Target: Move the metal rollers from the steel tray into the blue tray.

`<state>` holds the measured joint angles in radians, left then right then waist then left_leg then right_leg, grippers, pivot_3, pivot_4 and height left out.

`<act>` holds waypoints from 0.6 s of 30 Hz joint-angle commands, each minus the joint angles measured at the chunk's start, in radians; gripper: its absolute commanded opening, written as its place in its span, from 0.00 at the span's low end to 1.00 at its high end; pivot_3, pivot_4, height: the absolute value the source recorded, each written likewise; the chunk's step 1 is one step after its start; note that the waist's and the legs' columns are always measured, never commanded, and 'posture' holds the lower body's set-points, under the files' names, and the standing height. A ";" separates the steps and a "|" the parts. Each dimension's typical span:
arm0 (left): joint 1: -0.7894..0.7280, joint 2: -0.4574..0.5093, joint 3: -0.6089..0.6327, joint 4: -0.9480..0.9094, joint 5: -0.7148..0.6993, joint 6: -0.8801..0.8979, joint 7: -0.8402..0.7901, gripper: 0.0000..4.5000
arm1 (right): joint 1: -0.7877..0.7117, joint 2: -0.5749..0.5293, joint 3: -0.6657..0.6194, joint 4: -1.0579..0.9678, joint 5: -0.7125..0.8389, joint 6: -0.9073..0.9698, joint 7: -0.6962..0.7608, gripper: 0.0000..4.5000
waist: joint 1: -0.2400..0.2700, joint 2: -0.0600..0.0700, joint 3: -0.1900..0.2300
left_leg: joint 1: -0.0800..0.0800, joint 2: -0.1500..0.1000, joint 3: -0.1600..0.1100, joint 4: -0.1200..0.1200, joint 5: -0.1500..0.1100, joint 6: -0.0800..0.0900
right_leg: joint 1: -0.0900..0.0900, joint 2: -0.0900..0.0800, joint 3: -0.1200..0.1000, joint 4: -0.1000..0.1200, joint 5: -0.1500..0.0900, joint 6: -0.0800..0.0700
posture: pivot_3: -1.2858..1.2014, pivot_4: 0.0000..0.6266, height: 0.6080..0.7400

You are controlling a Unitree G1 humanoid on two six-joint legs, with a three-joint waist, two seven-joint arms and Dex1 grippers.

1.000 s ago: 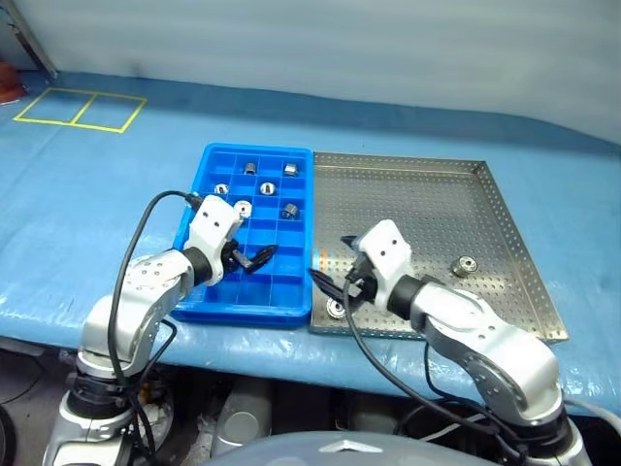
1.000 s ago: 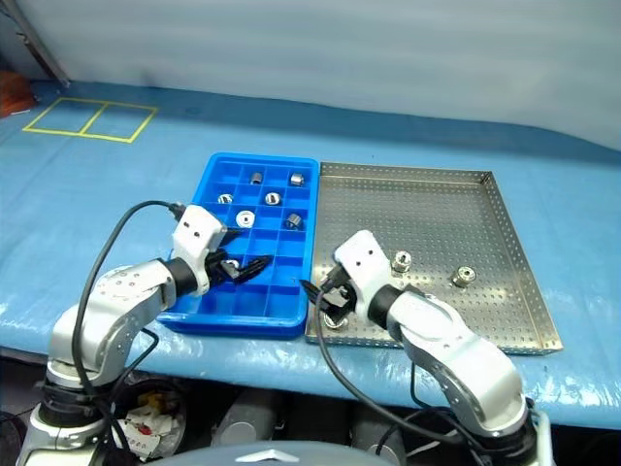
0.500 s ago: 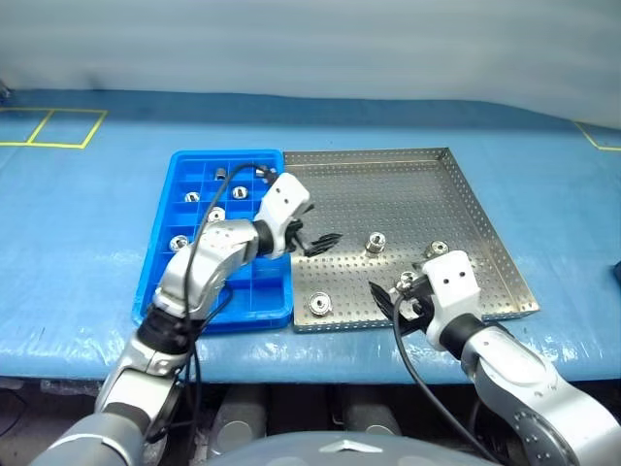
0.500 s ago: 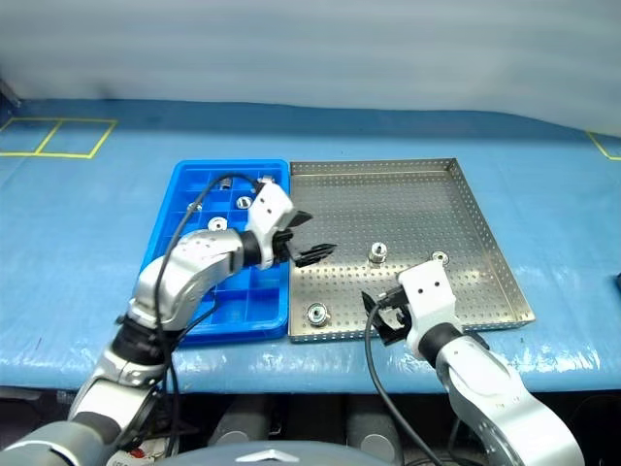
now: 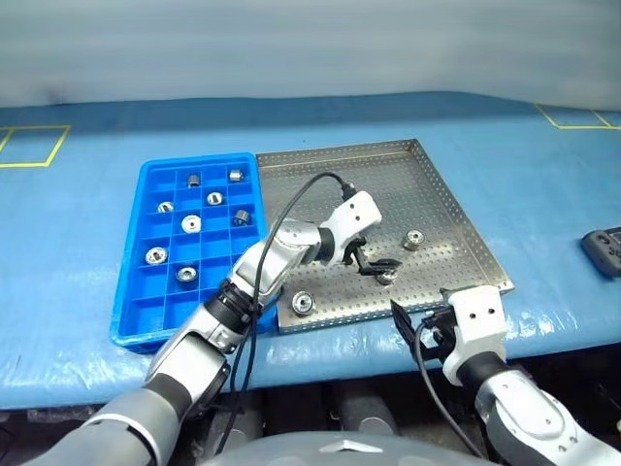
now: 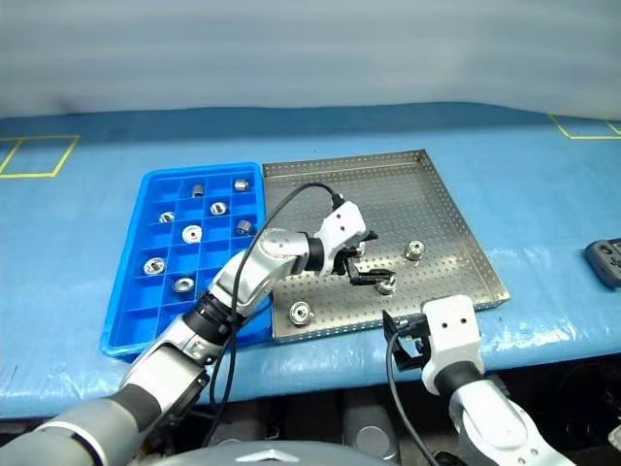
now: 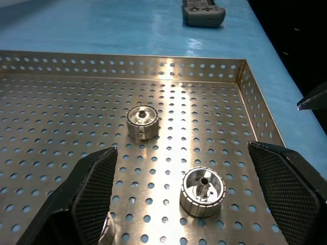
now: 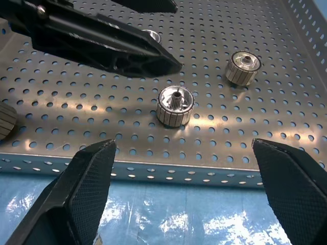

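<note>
From the head cameras, the steel tray [image 5: 427, 194] lies on the blue table cover [image 5: 87, 233] with its long sides running near to far, slightly skewed, and the blue tray [image 5: 131, 291] sits just to its left, touching along one long side, its long axis the same way. Eight metal rollers [image 5: 191, 224] stand in the blue tray's far compartments, most with the hole facing up. Four more remain in the steel tray: one [image 5: 304, 302] near its near left corner, one [image 5: 414, 239] toward the right, two by the left gripper [image 5: 374, 264], which reaches across the tray with fingers spread wide and holds nothing. The right gripper [image 5: 419, 328] hangs just off the tray's near edge, also wide and empty. In the left wrist view, two rollers stand upright, axes vertical, the closer one [image 7: 203, 191] between the open fingers [image 7: 89, 186], a remote-like device [image 7: 203, 11] beyond the rim. In the right wrist view, a roller [image 8: 175, 105] stands upright beside the left gripper's black finger [image 8: 102, 43].
</note>
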<state>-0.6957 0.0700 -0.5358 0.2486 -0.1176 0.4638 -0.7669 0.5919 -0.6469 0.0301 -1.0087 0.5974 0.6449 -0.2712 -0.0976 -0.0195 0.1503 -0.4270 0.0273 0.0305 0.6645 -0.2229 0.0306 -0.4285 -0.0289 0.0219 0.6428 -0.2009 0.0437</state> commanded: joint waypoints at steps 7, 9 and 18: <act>0.025 -0.088 -0.063 0.138 0.113 -0.194 0.007 0.99 | 0.036 -0.115 0.025 -0.039 0.090 -0.122 -0.141 1.00 | -0.023 0.000 0.000 | 0.000 0.001 0.001 0.000 0.000 0.000 | 0.000 0.000 0.001 0.000 0.000 0.000 | 0.40 0.24 1.00; 0.029 -0.108 -0.078 0.189 0.152 -0.233 0.037 0.99 | 0.034 -0.132 0.030 -0.039 0.106 -0.129 -0.160 1.00 | -0.024 0.000 0.000 | 0.000 0.001 0.001 0.000 0.000 0.000 | 0.000 0.000 0.001 0.000 0.000 0.000 | 0.40 0.24 1.00; 0.038 -0.206 -0.052 0.344 0.235 -0.292 0.165 0.99 | 0.002 -0.175 0.056 -0.039 0.154 -0.138 -0.214 1.00 | -0.025 0.000 0.000 | -0.001 0.001 0.001 0.000 -0.001 0.001 | 0.000 0.000 0.002 -0.001 0.000 0.001 | 0.40 0.24 1.00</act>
<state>-0.6472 -0.1046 -0.5957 0.5884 0.1074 0.2024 -0.6257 0.5994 -0.8149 0.0903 -1.0088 0.7384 0.5275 -0.4707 -0.1223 -0.0200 0.1498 -0.4277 0.0281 0.0314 0.6643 -0.2236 0.0316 -0.4288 -0.0293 0.0234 0.6419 -0.2006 0.0448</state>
